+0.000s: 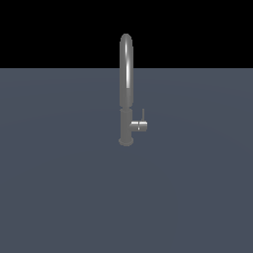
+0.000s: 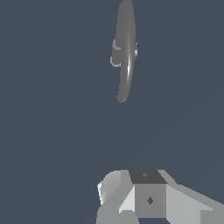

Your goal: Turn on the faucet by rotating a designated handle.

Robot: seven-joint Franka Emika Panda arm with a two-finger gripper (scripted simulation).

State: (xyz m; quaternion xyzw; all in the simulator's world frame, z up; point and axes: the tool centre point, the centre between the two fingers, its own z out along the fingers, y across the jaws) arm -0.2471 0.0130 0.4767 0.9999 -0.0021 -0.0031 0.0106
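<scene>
The task is being judged as barely begun, since the gooseneck faucet (image 1: 126,89) is being shown standing alone mid-surface, its handle (image 1: 140,125) untouched on the exterior view's right, while the gripper (image 2: 148,197), jaw state indiscernible, is being held well apart.

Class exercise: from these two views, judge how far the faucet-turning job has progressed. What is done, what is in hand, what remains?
Done: nothing visible. The handle on the faucet has its thin lever pointing up, with nothing touching it. In hand: the pincer shows in the wrist view, well apart from the faucet and holding nothing; whether it is open is unclear. Left: approach, contact the handle and rotate it.
</scene>
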